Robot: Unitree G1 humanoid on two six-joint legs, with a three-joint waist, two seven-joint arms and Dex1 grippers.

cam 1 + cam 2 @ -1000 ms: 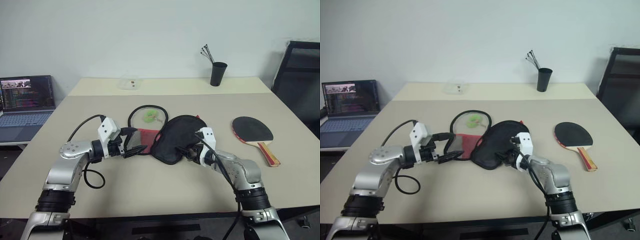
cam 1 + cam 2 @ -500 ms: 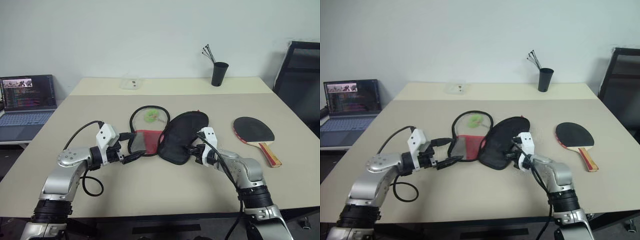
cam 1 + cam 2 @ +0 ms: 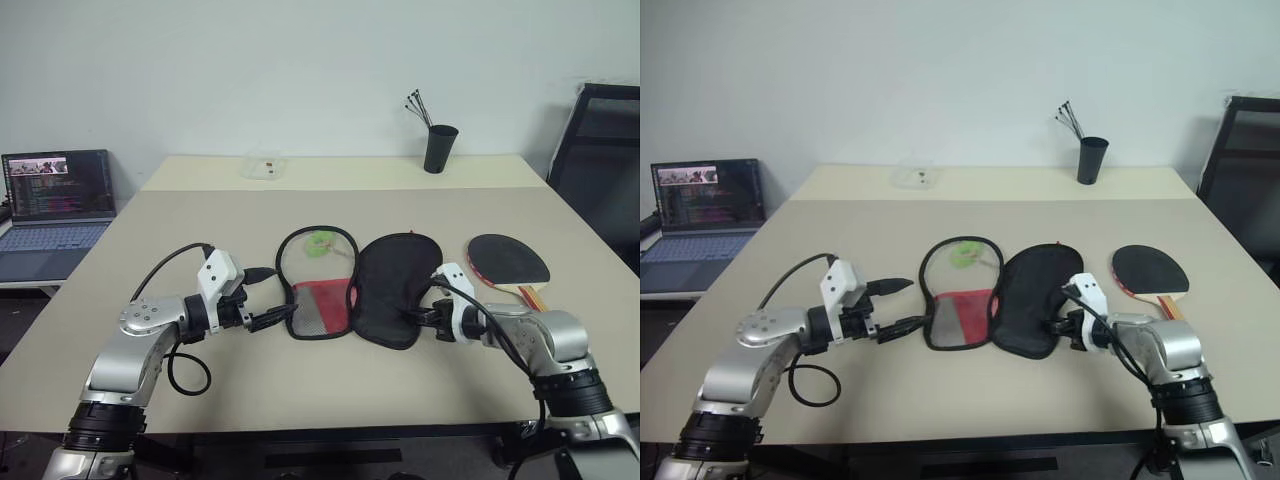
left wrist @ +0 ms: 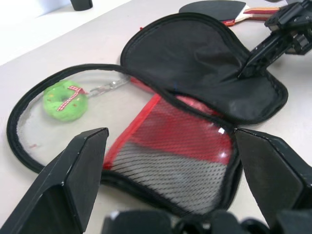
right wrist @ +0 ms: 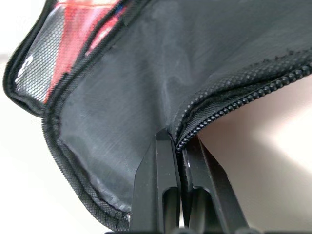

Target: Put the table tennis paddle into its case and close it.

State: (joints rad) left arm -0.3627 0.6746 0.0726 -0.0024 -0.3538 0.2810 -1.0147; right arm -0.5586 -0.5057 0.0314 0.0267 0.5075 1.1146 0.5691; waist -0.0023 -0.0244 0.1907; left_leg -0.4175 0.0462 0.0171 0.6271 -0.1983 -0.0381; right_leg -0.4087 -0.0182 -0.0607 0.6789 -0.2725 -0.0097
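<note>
Left eye view | paddle (image 3: 508,260) handle toward robot | right fingers (image 5: 171,161) pinch case (image 3: 398,300) rim

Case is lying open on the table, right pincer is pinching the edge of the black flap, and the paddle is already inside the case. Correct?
Not quite. The paddle is not inside: the left eye view shows it lying on the table, beside the open case on its right. The rest holds: the right wrist view shows the right pincer shut on the zippered edge of the black flap.

1 paddle (image 3: 508,260), 1 case (image 3: 398,290), 1 laptop (image 3: 52,200)
</note>
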